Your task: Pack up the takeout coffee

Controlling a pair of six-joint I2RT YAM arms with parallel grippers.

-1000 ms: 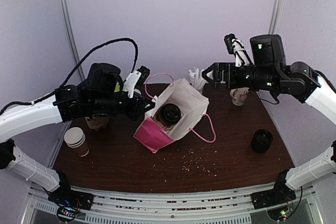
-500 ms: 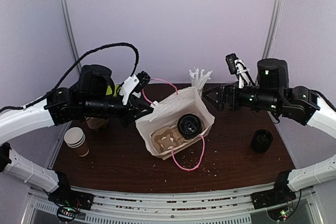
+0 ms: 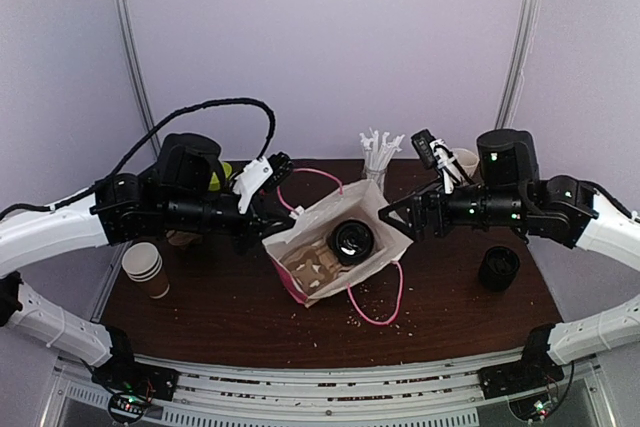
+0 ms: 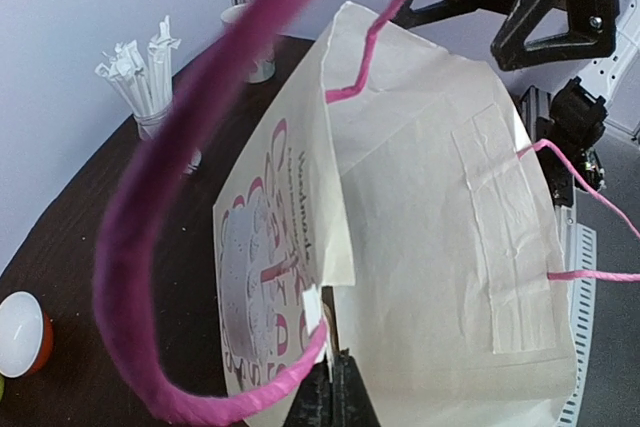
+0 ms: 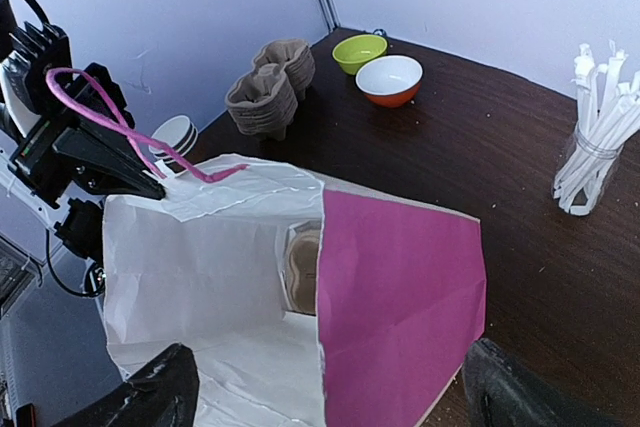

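A white paper bag (image 3: 385, 215) with pink sides and pink handles stands open-mouthed in the middle of the table. The takeout coffee (image 3: 352, 239), a cup under a round black lid, sits inside it in a brown cardboard carrier (image 3: 310, 267). My left gripper (image 3: 272, 215) is shut on the bag's left rim by the handle; in the left wrist view the gripper (image 4: 335, 372) pinches that paper edge under the pink handle (image 4: 170, 207). My right gripper (image 3: 398, 219) is open at the bag's right side. In the right wrist view this gripper (image 5: 330, 397) has a finger on either side of the bag (image 5: 200, 257); the coffee is hidden there.
A squat black stack of lids (image 3: 498, 267) stands at the right, lidless cups (image 3: 146, 269) at the left. Wrapped straws in a glass (image 3: 378, 152) and a cup (image 3: 462, 161) stand at the back. Spare carriers (image 5: 268, 92), a green bowl (image 5: 360, 50) and a white bowl (image 5: 390, 79) sit back left.
The bag swung from tilted, with its pink side showing, to mouth-up, with the coffee shifting right inside. My right gripper dropped and came left to the bag's side. My left gripper kept its hold.
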